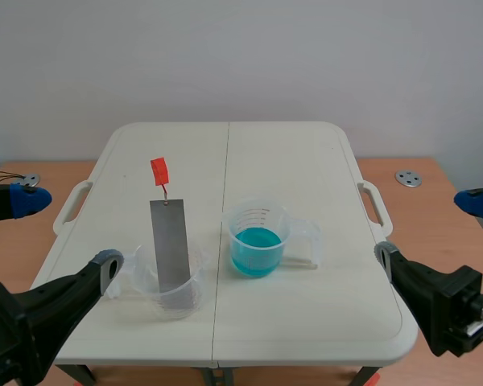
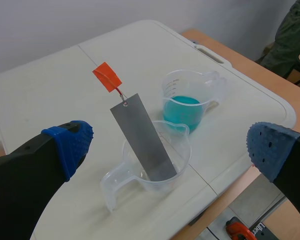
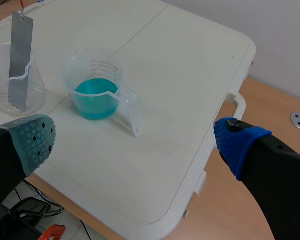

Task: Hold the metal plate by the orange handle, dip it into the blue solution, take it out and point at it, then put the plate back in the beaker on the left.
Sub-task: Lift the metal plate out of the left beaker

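While both my claws hang released, left claw [image 2: 171, 147] and right claw [image 3: 137, 140] holding nothing, the metal plate [image 1: 170, 241] leans in the empty beaker [image 1: 177, 296], with its orange handle [image 1: 159, 171] at the 12 o'clock end. My worry is that the small handle hangs on thin wire. A clumsy pinch could swing the plate, tip that beaker, or spill the blue solution beaker [image 1: 258, 241] at its 3 o'clock. I count one plate, one handle, two beakers and two claws.

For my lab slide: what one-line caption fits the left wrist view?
Left gripper open before the metal plate, orange handle up, leaning in a clear beaker; blue solution beyond.
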